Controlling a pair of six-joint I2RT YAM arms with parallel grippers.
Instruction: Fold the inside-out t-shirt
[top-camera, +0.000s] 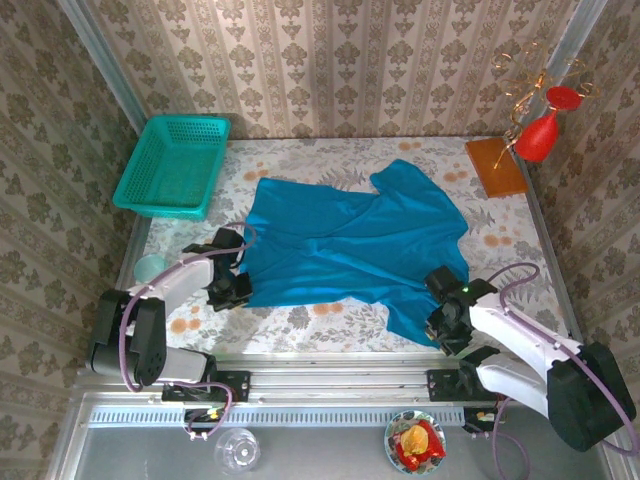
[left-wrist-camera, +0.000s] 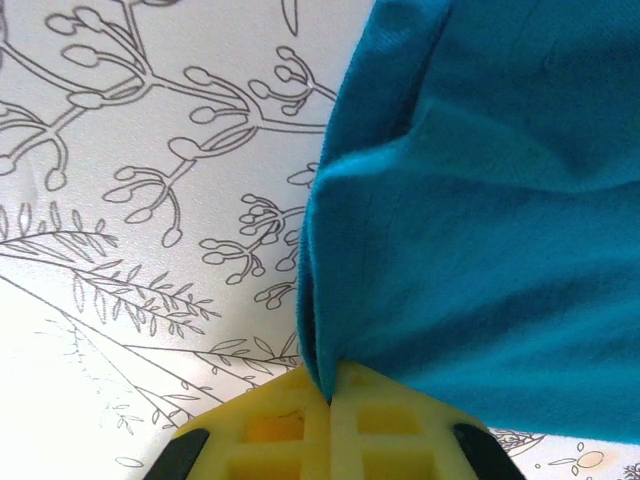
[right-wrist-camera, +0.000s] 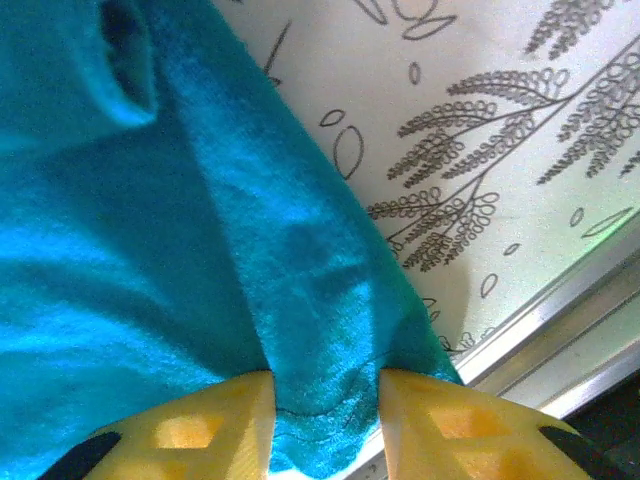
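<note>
Honestly, this one's barely out of the gate. The shirt lies spread across the middle of the table. One sleeve points at the far edge and a flap trails down toward the near right corner. It's rumpled, with a couple of ridges running across it, but I can't spot a single clean fold, so I'd say the folding itself hasn't started. What does look sorted is the setup. The left claw sits at the shirt's left side, toward the near left part of the table. It's clamped right down, with a pinch of the shirt's edge caught between its yellow pads. The right claw is at the shirt's near right corner, close to the near edge. Its jaws are only partway apart, with a strip of hem lying in the gap between them. To me that cloth looks straddled rather than squeezed, so I wouldn't count it as a grip yet. So by my guess one side is held and the other is about to be. What's left is that second grip, then lifting and laying the shirt over itself, plus every fold after that. The basket at the far left corner sits clear of it all.
</note>
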